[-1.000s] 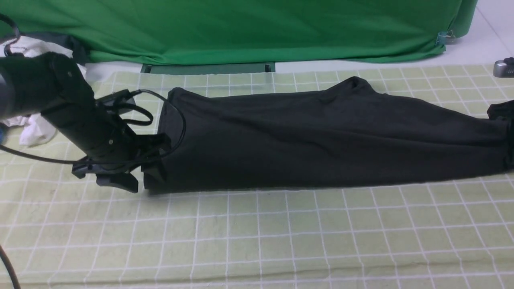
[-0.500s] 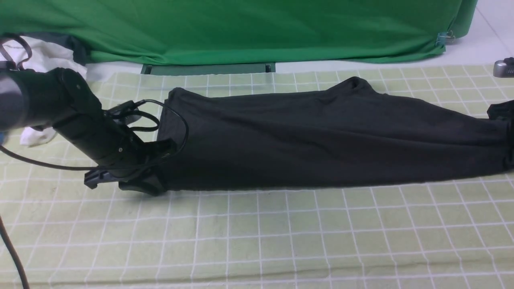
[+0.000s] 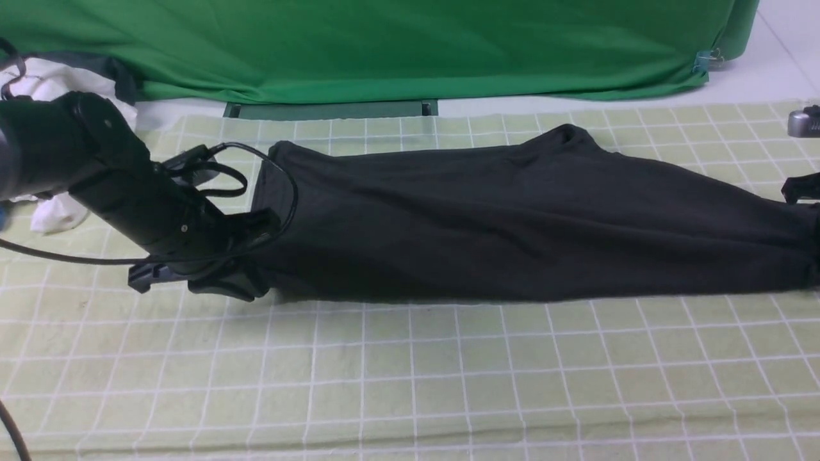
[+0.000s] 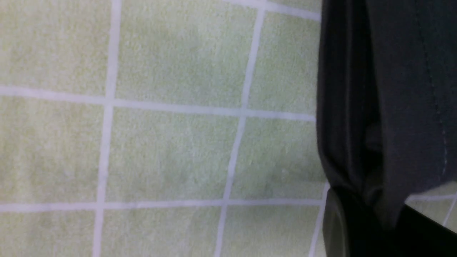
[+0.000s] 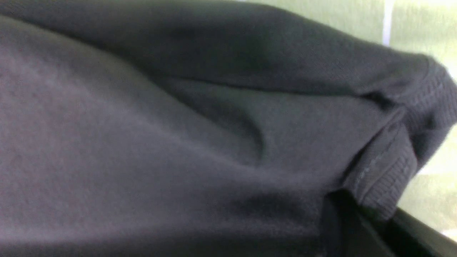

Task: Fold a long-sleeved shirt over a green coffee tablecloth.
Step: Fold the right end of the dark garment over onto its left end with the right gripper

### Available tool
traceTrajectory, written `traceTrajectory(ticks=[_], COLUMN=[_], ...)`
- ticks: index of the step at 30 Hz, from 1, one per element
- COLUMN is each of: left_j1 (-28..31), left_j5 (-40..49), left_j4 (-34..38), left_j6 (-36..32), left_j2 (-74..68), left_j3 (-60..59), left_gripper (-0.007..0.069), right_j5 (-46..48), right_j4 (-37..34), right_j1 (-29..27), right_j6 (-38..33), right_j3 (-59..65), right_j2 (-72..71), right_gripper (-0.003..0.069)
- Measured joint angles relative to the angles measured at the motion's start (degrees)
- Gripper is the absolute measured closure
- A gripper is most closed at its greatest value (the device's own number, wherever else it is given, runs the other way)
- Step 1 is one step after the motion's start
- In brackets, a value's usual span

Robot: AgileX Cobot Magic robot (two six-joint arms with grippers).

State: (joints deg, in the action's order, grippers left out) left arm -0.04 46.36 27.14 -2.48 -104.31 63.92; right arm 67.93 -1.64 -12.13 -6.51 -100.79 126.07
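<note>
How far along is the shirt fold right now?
Done: the long-sleeved shirt lies folded lengthwise into one long band across the green coffee tablecloth. In hand: the left gripper is shut on its left end and the right gripper on its right end. Left: the band is not yet folded end over end, so the cross folds likely remain.

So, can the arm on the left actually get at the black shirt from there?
Seemingly yes: the left gripper sits at the left end of the long-sleeved shirt, apparently shut on its edge, and nothing stands between them; only the green coffee tablecloth lies underneath.
</note>
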Motion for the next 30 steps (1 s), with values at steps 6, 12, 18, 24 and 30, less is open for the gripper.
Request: traceTrajectory(ticks=[6,12,18,24,30], left_j1=[0.00,0.00,0.00,0.00,0.00], left_j5=[0.05,-0.18,5.64,8.93,8.06], left_j4=[3.06,3.28,2.69,3.73,3.98], left_j6=[-3.46,-8.17,-9.94,-13.98,-14.27], left_j2=[2.24,6.05,11.69,17.00,20.49], left_j3=[-4.70,-9.70,-12.85,-19.06,-22.51], left_gripper=[0.0607,0.0607,0.0607,0.0607,0.0607], right_j5=[-0.38,1.06,1.17,1.33,1.32], right_j4=[0.91,3.43,6.79,7.56,7.61], right_j1=[-0.06,-0.06,-0.16,-2.18,-2.91], right_j6=[0.00,0.00,1.36,2.40,2.57], right_j3=[4.53,10.84,18.23,24.13,24.68], right_j2=[-5.03,-10.05,-14.34,-17.04,-17.22], right_gripper=[0.0626,0.0626,0.0626,0.0627,0.0627])
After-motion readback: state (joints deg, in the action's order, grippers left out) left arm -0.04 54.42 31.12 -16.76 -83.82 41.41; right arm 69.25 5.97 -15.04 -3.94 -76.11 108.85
